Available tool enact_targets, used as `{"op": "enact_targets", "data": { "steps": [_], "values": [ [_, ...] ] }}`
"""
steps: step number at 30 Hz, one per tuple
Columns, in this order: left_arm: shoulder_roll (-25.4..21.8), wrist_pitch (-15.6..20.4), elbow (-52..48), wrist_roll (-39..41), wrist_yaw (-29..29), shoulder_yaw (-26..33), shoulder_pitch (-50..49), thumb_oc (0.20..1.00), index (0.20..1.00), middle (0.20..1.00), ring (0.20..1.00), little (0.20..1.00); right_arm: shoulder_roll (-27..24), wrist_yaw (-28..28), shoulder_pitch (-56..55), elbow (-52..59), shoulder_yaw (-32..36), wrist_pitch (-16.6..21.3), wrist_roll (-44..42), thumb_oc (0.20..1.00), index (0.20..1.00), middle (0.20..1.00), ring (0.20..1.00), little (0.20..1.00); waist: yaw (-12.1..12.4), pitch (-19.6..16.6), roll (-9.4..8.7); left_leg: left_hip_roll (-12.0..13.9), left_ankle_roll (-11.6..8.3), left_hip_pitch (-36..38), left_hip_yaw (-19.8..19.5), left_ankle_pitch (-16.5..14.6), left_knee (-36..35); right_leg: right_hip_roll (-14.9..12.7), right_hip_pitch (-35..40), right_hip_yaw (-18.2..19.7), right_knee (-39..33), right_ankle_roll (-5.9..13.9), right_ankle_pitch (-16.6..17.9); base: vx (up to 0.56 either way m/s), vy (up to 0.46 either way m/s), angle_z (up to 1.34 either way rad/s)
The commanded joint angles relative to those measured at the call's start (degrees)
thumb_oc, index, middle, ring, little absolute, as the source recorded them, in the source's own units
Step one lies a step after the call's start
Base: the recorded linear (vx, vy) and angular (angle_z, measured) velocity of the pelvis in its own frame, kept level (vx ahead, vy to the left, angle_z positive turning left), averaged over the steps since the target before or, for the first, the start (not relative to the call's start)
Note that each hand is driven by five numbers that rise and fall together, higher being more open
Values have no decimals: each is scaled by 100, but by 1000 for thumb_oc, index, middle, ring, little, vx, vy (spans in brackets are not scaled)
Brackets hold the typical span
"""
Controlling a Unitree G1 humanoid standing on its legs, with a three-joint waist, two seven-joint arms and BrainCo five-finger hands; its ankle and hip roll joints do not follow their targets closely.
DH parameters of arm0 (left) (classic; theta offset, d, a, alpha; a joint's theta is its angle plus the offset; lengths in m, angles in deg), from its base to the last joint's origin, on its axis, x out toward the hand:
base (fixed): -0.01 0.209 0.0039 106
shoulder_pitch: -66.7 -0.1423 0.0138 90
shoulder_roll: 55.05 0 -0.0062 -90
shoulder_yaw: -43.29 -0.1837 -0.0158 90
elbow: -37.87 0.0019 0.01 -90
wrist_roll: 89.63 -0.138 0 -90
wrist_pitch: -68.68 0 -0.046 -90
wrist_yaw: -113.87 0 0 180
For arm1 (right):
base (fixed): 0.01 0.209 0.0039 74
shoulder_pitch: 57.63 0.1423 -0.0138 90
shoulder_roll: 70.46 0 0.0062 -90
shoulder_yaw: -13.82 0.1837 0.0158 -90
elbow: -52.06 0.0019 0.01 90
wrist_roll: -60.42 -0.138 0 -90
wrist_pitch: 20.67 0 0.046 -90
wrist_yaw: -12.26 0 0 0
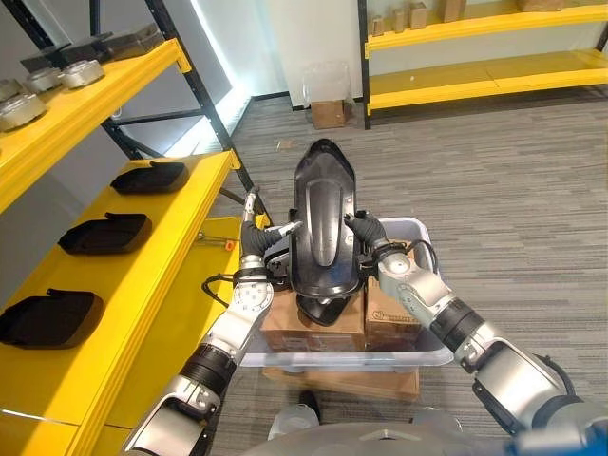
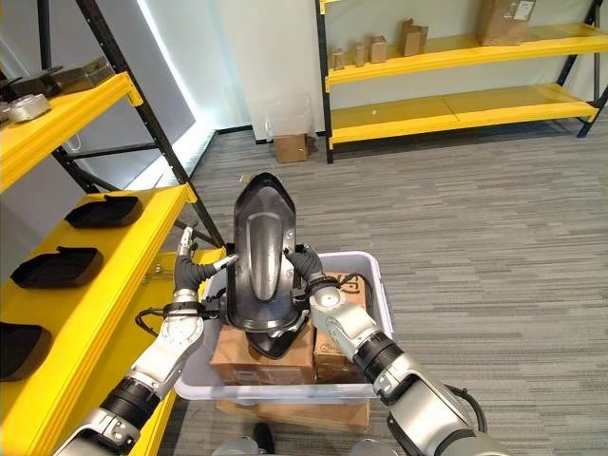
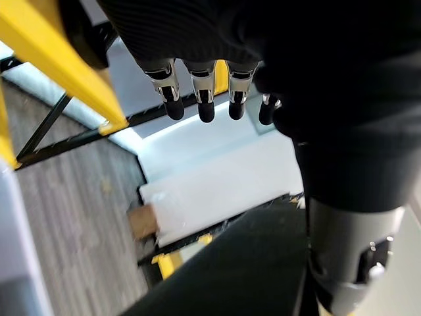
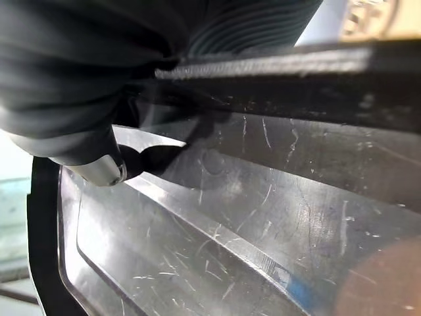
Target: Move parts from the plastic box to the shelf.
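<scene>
A long black moulded part (image 1: 323,223) stands upright over the pale plastic box (image 1: 332,360), held by my right hand alone. My left hand (image 1: 253,255) is open just off its left edge, with straight fingers (image 3: 204,99) pointing up beside it and the thumb pointing towards that edge. My right hand (image 1: 372,237) has its fingers curled over the part's right edge. In the right wrist view the thumb (image 4: 105,171) presses on the scratched inner face of the part (image 4: 230,217). Three similar black parts (image 1: 104,233) lie on the yellow shelf (image 1: 180,275) to my left.
Cardboard boxes (image 1: 389,321) sit in the plastic box under the held part. The upper shelf level (image 1: 95,104) carries round metal pieces (image 1: 81,73). Black shelf posts (image 1: 214,104) rise beside it. A second yellow rack (image 2: 456,104) and a small carton (image 1: 328,114) stand at the far wall.
</scene>
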Motion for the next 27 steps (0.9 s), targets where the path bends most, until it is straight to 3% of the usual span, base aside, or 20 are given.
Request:
{"op": "enact_targets", "data": {
  "steps": [1,9,16,27],
  "values": [
    [-213,140,-492,378,469,6,334,1000,1000,1000,1000,1000,344,24,534,838,532,410,87,200,200,200,200,200,-69,293,-504,200,-385,518,-75,-619,257,-5,1160,-297,-2292,94,1240,0,0,0],
    [-190,-138,-572,733,976,-243,39,1000,1000,1000,1000,1000,221,22,619,1240,570,132,166,200,200,200,200,200,-95,279,-517,153,-386,592,-5,-607,85,12,1177,-287,-2382,152,1301,6,13,0],
    [-83,-275,-401,1372,1182,-408,31,1000,1000,1000,1000,1000,214,153,636,1368,510,178,113,200,200,200,200,200,-143,264,-528,163,-367,614,58,-601,56,28,1163,-246,-2356,162,1289,0,0,0],
    [364,-32,132,1548,1217,-791,465,1000,1000,1000,1000,1000,373,453,690,1630,116,116,70,200,200,200,200,200,-286,179,-604,184,-383,673,133,-557,-48,48,1158,-113,-2489,211,1385,2,1,1]
  ]
}}
